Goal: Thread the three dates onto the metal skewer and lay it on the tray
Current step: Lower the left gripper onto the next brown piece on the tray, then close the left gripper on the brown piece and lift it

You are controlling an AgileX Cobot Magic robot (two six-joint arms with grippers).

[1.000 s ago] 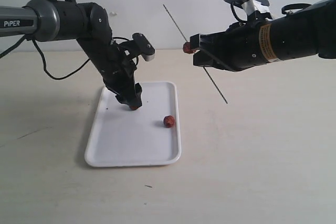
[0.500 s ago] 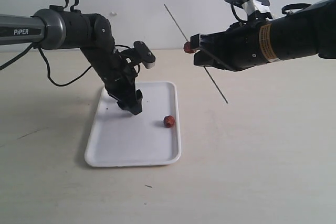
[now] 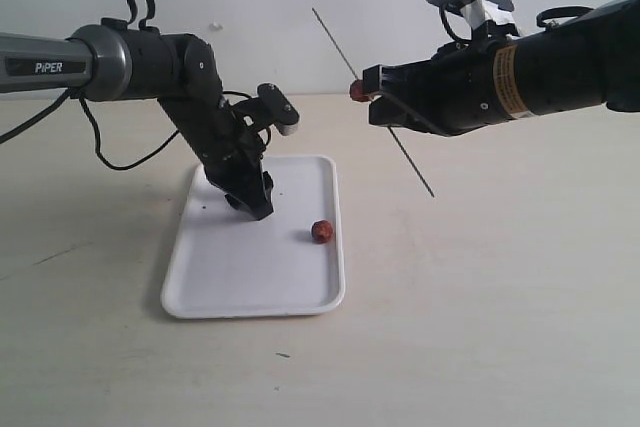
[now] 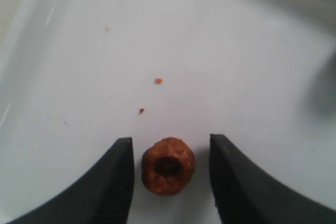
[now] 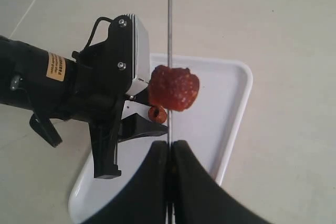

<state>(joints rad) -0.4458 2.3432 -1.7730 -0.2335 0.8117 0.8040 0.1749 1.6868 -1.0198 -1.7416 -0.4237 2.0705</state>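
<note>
The white tray (image 3: 240,277) lies on the table at left. My left gripper (image 3: 257,207) is down over it, open, its fingers (image 4: 118,182) either side of a reddish-brown date (image 4: 168,166), with a small gap each side. That date is hidden in the exterior view. A second date (image 3: 321,231) rests loose near the tray's right rim. My right gripper (image 5: 169,146) is shut on the thin metal skewer (image 3: 400,147), held slanted in the air to the right of the tray. A third date (image 5: 174,87) is threaded on the skewer just beyond the fingertips.
The beige table (image 3: 480,297) stretches around the tray. A few date crumbs (image 4: 158,81) lie on the tray (image 4: 210,51). A black cable (image 3: 110,142) hangs from the left arm in a loop. A pale wall stands behind.
The left arm has shifted slightly down over the tray, and the date at its fingertips no longer shows in the exterior view. The right arm and skewer have not moved.
</note>
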